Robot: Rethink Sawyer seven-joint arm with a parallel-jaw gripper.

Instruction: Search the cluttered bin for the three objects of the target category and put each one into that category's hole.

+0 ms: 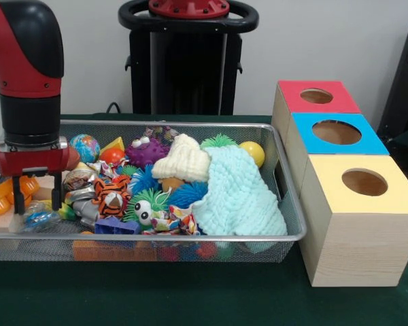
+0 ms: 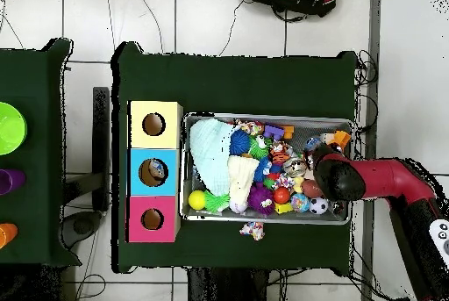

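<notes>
The wire mesh bin (image 1: 190, 238) is full of toys; in the overhead view its rim (image 2: 267, 118) lies right of the boxes. My gripper (image 1: 37, 198) hangs open over the bin's left end in the front view, its black fingers (image 1: 18, 202) spread. A clear wrinkled bottle with a blue label (image 1: 38, 217) lies just below, between the fingers. I cannot pick out other bottles. The blue-topped box's hole (image 1: 336, 132) is the middle of the three boxes; from overhead the hole (image 2: 152, 172) shows something pale inside. From overhead the arm's wrist (image 2: 336, 179) hides the gripper.
A red-topped box (image 1: 316, 96) and a yellow-topped box (image 1: 364, 182) flank the blue one. A turquoise knitted cloth (image 1: 238, 193), a cream cloth (image 1: 183, 159), a tiger toy (image 1: 111, 193) and balls fill the bin. A small wrapper (image 2: 253, 230) lies on the table outside the bin.
</notes>
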